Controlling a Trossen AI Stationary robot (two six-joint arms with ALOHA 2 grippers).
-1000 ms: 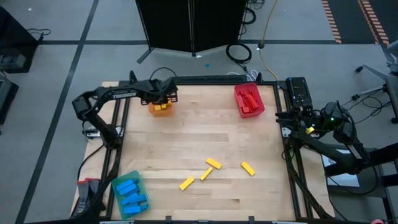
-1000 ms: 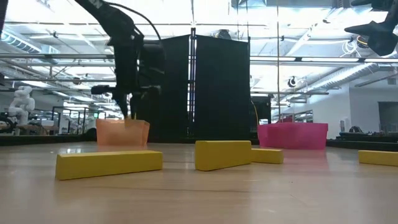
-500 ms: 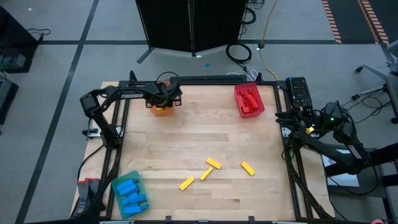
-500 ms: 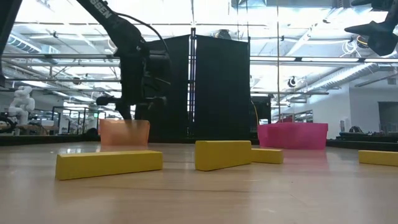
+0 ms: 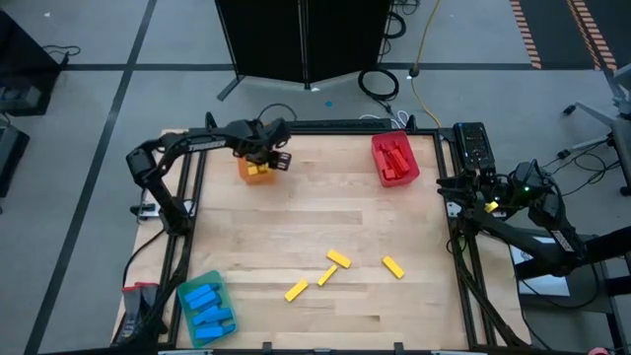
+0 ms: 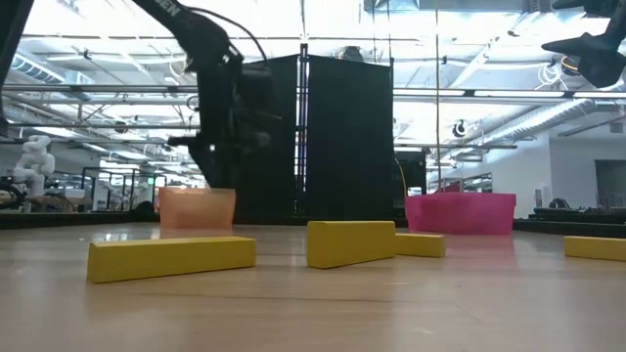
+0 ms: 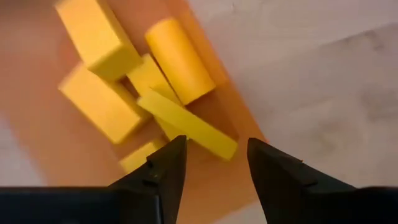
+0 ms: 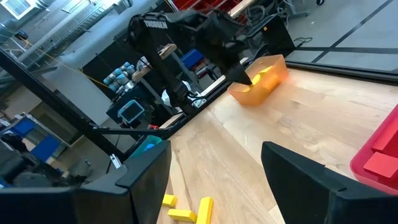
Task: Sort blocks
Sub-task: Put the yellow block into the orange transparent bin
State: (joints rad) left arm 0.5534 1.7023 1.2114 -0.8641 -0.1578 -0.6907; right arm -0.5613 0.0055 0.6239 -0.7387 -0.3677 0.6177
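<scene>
My left gripper (image 5: 275, 158) hangs open and empty just above the orange tray (image 5: 246, 174) at the table's far left; it also shows in the low view (image 6: 215, 168). Its wrist view shows its two fingers (image 7: 214, 155) apart over several yellow blocks (image 7: 186, 124) lying loose in that tray (image 7: 37, 124). Several more yellow blocks (image 5: 338, 260) lie flat on the table near its front middle. My right gripper (image 8: 214, 162) is open and empty, waiting beyond the table's right edge (image 5: 471, 189).
A red tray (image 5: 377, 148) holding red blocks stands at the far right. A green tray (image 5: 184, 293) holding blue blocks stands at the near left corner. Bare wood lies between the trays and the loose yellow blocks (image 6: 171, 259).
My left gripper has kept its height above the orange tray and gone a little toward the table's right edge. The loose yellow blocks on the table have stayed where they were.
</scene>
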